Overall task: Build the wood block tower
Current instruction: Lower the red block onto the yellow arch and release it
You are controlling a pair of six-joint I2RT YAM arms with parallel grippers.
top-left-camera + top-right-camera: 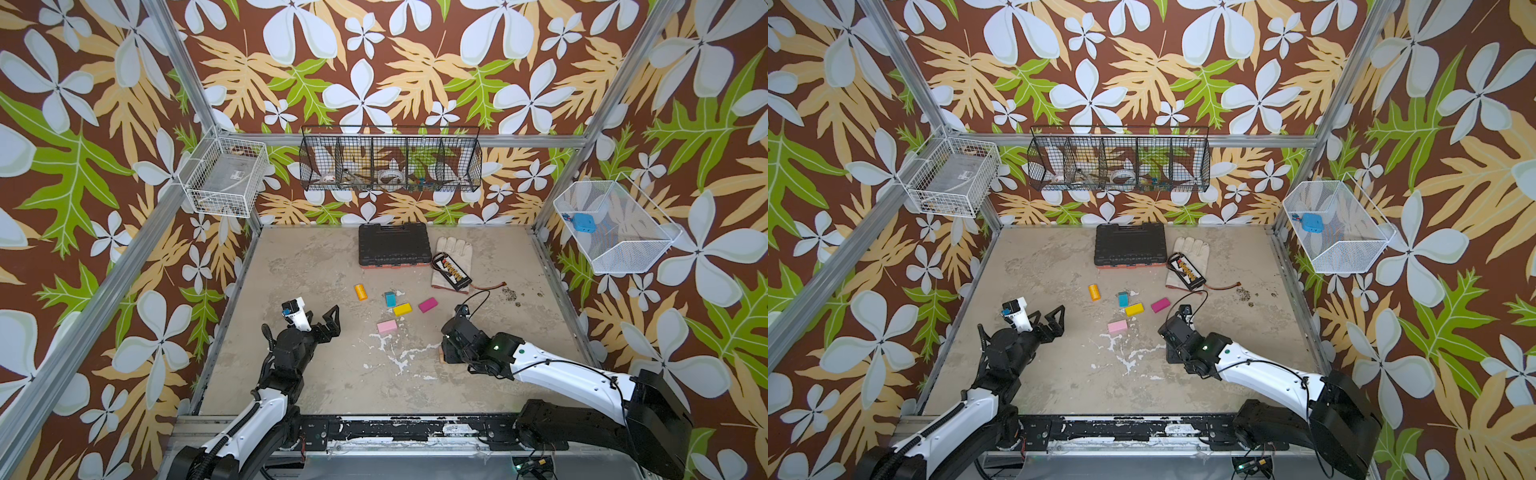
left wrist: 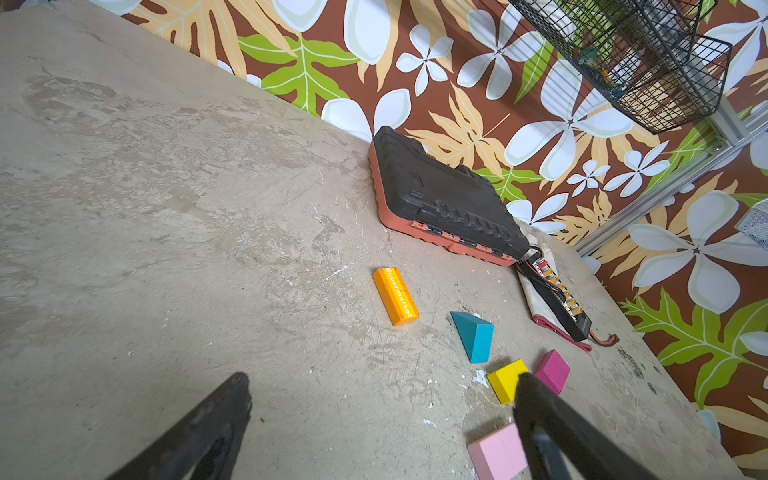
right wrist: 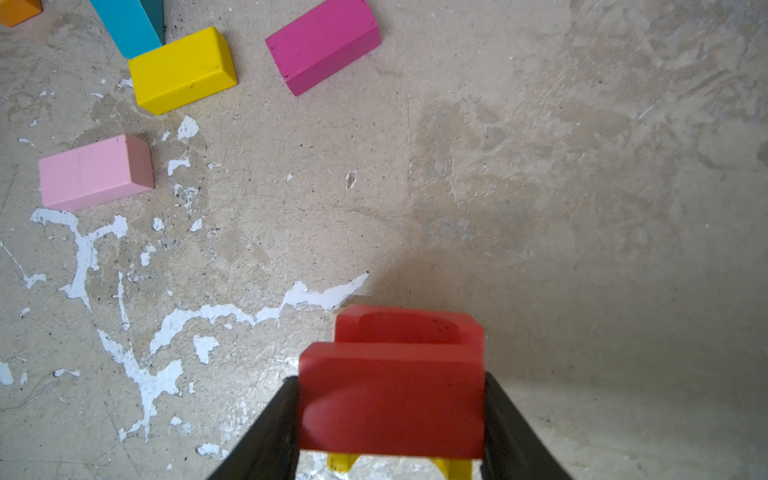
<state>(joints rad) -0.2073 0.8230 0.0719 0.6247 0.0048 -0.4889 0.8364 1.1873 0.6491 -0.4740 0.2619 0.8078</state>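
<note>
Five loose blocks lie mid-table in both top views: an orange block (image 1: 360, 291), a teal block (image 1: 390, 299) just beside a yellow block (image 1: 402, 308), a magenta block (image 1: 428, 304) and, nearer the arms, a pink block (image 1: 386, 326). Behind them sit a black tool case (image 1: 393, 245) and a battery pack (image 1: 452, 268) lying on a glove (image 1: 455, 249). The left jaws stand wide apart over the bare table (image 1: 311, 374), left of the pink block. The right jaws point down at the near right, covering the wood block tower (image 1: 441, 355); only a tan edge of it shows.

From the left wrist, the left jaws gape with nothing between them. The orange block reads "Supermarket" and the teal block is a wedge.

From the right wrist, the right jaws clamp a red block (image 3: 390, 374) by its sides; it has a curved hollow. A yellow piece (image 3: 457, 467) shows directly beneath it. Whether the two touch I cannot tell.
</note>
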